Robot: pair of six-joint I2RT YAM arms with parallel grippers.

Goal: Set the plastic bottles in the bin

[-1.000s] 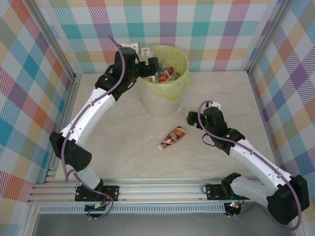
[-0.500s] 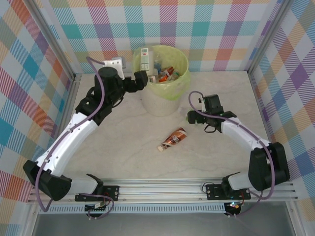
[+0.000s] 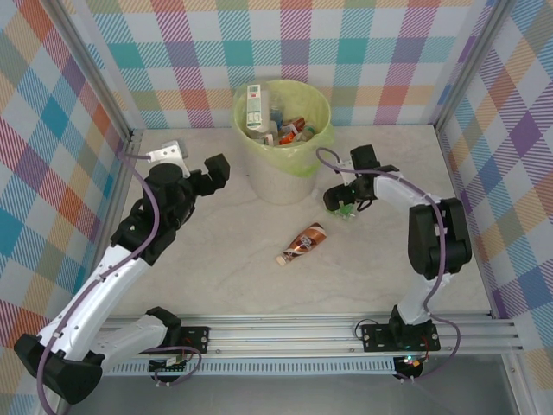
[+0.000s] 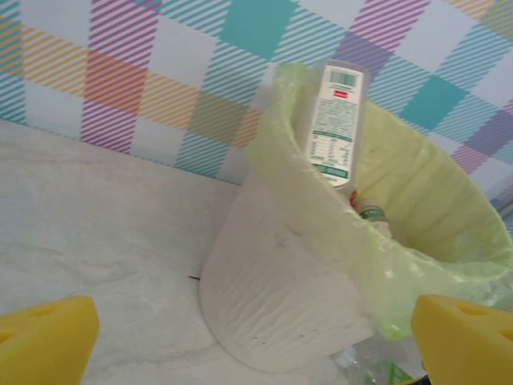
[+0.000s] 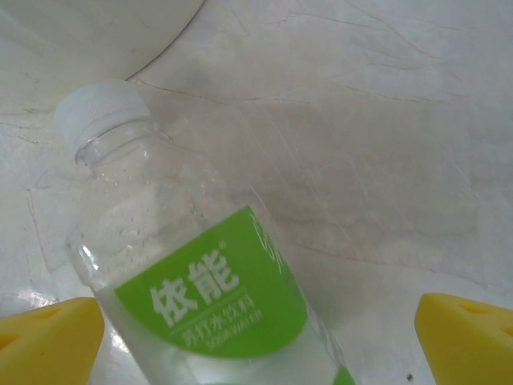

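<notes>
The bin point(image 3: 285, 180), beige with a pale green bag, stands at the back of the table and holds several plastic bottles point(image 3: 290, 130), one white-labelled and upright point(image 3: 254, 105). A brown-labelled bottle point(image 3: 302, 243) lies on the table in front of it. My right gripper point(image 3: 340, 201) is open just right of the bin, over a clear green-labelled bottle point(image 5: 210, 290) with a white cap that lies between its yellow fingertips point(image 5: 48, 338), untouched. My left gripper point(image 3: 216, 171) is open and empty, left of the bin point(image 4: 280, 289), facing it.
Checked walls close in the table at the back and on both sides. A metal rail point(image 3: 285, 333) runs along the near edge. The bin's base point(image 5: 96, 24) sits close beyond the green-labelled bottle's cap. That bottle point(image 4: 385, 373) also peeks past the bin's foot.
My left gripper has let go of the white-labelled bottle into the bin and drawn back left and down. My right gripper has swung in beside the bin, over the green-labelled bottle.
</notes>
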